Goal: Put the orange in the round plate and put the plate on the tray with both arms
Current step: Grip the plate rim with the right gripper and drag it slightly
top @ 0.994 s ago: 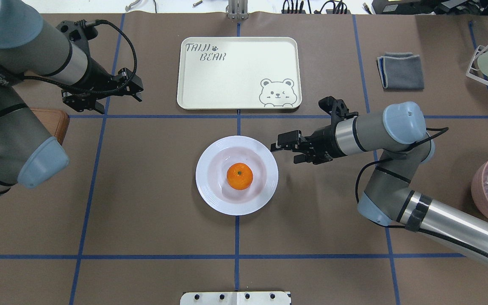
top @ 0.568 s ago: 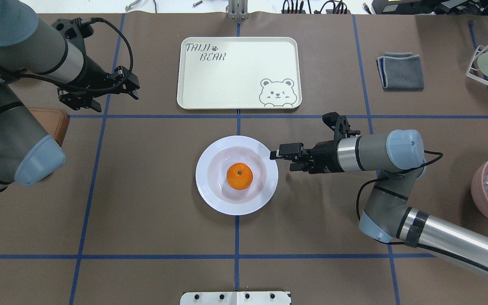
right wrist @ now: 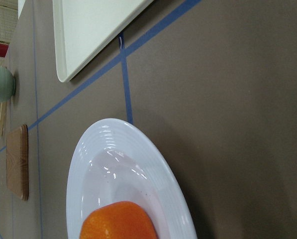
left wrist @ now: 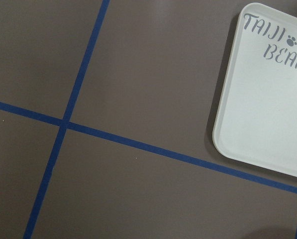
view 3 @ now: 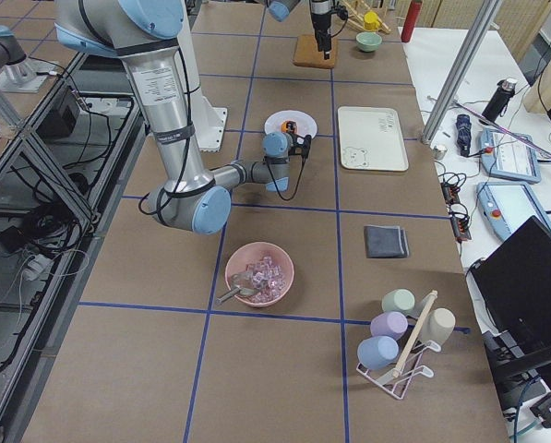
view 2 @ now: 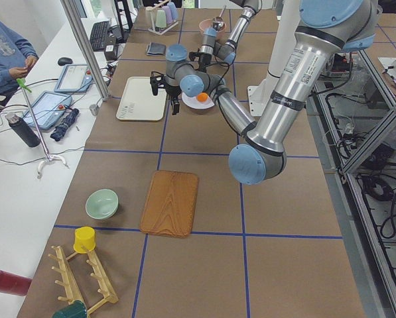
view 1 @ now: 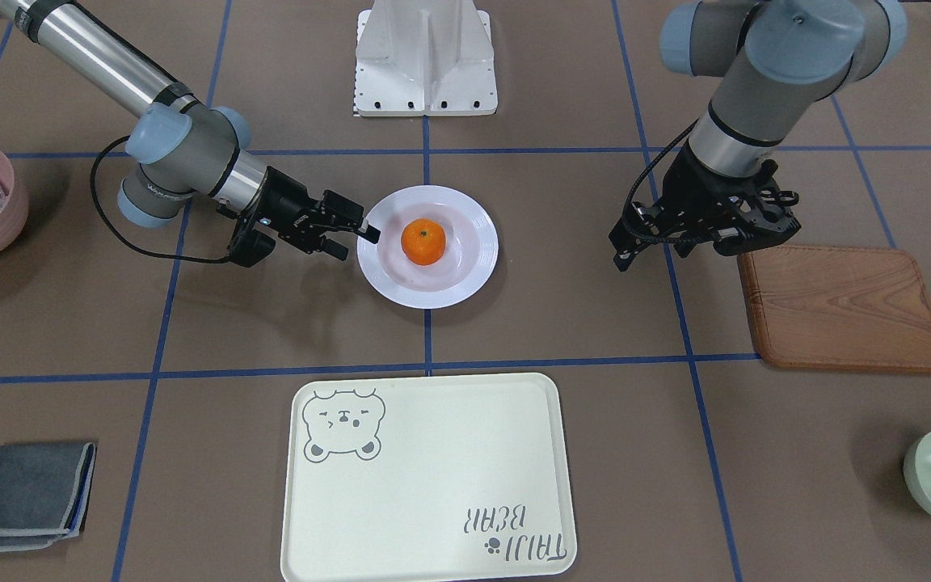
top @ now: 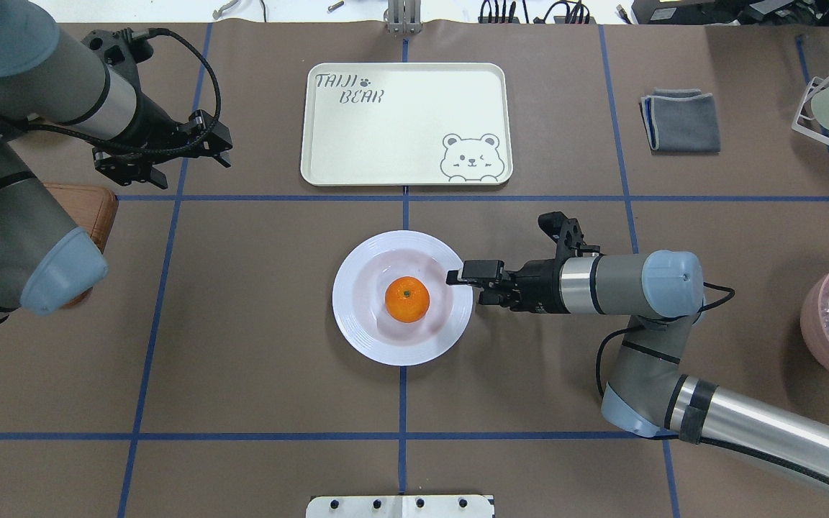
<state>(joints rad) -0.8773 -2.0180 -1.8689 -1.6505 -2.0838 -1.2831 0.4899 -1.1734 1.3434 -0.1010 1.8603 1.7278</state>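
The left arm [top: 40, 72] and right arm [top: 623, 284] are silver-grey tubes with matte grey joints and light-blue round caps. Black cables [top: 211, 83] loop to the black, angular left gripper [top: 191, 169] and right gripper [top: 461, 282].

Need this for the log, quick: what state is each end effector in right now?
Left end effector: open, holding nothing.
Right end effector: open, at the rim of the plate.

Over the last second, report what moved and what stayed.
The right gripper slid in toward the round plate; one of its jaws now overlaps the rim. The left gripper drew slightly away toward its own side. The orange, plate and tray stayed put.
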